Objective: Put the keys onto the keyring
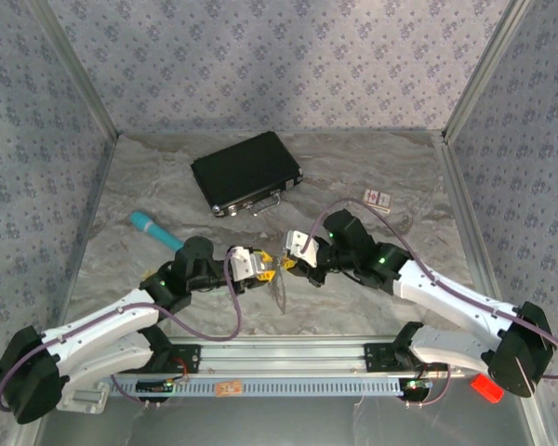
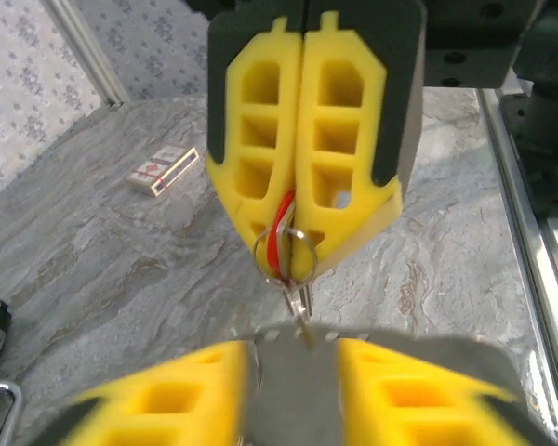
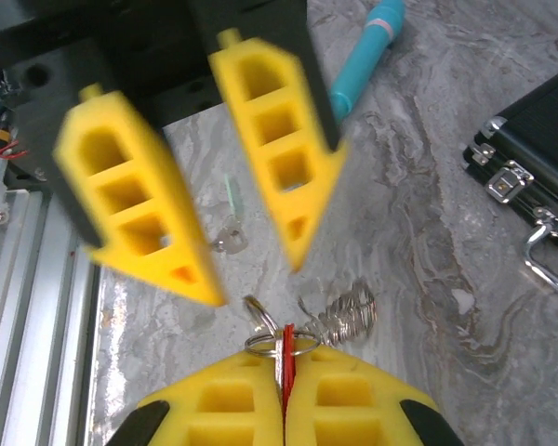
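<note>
One red-headed key (image 3: 285, 351) pinched edge-on in the right gripper (image 3: 284, 360), jaws pressed flat together on it, at mid-bench toward the near side. Threaded through its head, a small silver ring (image 3: 260, 344); hanging from that ring, silvery key blades (image 2: 300, 302). Just on the far side of the ring, a coiled, beaded grey keyring (image 3: 346, 311); cannot tell whether lying on the bench (image 1: 400, 167) or dangling. From the left wrist, a thin beaded edge just under those blades, level with the left gripper's own blurred yellow fingertips (image 2: 214, 372). Facing the right gripper tip to tip, the left gripper (image 1: 266, 269), jaws parted and holding nothing, close to the ring but not touching it. On the bench toward the left and near side of the held key, a pale-green-headed key (image 3: 231, 195), lying flat and apart from the rest. Farther out: a teal stick (image 1: 156, 231) to the left, a black case (image 1: 246, 173) closed at the far middle with latches on its near edge, and a small red-and-white box (image 1: 378, 197) to the far right, all well apart from both grippers.
</note>
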### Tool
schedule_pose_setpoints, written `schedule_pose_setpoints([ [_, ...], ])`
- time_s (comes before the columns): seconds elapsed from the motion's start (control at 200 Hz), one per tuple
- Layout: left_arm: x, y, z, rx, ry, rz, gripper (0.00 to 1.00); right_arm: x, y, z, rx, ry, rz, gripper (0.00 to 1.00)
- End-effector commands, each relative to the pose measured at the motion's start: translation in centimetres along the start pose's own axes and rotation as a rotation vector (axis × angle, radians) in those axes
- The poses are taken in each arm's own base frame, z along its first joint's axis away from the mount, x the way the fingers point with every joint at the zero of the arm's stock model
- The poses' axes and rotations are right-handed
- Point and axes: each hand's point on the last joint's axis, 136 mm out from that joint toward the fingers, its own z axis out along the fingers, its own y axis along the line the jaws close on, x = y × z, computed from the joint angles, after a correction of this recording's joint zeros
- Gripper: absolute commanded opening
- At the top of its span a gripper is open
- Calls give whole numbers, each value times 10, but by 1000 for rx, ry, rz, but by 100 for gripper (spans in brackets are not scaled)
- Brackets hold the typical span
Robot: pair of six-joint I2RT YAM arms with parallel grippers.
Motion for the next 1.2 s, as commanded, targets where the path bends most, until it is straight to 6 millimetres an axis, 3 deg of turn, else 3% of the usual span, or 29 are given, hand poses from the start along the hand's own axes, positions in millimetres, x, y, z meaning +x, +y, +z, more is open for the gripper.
schedule_pose_setpoints([
  [0.0,-14,10,-4,-62,-58,-11,60,-13,-5,-9,33,-4,-41,3],
  [0.065,-18,18,-10,-120,-88,-17,87,-12,-8,-8,41,3,-45,3],
  [0.115,-22,24,-15,-169,-106,-22,99,-12,-9,-8,47,7,-49,3],
  [0.21,-29,42,-30,-289,-134,-40,100,-15,-12,-6,51,11,-57,3],
  [0.31,-28,74,-51,-492,-120,-104,100,-24,-15,-2,44,-6,-72,3],
  [0.505,-1,147,-115,-942,-43,-403,100,-60,-20,25,6,-78,-129,3],
  [0.625,22,165,-149,-1116,-23,-573,100,-89,-32,44,8,-159,-119,3],
  [0.725,32,171,-167,-1187,-28,-678,100,-95,-41,61,25,-174,-96,3],
  [0.82,37,174,-171,-1192,-35,-739,100,-79,-54,76,67,-132,-41,3],
  [0.98,51,178,-179,-1246,-1,-823,100,-13,-82,81,187,81,92,2],
  [1.199,66,183,-168,-1222,52,-876,100,63,-75,62,221,346,123,2],
])
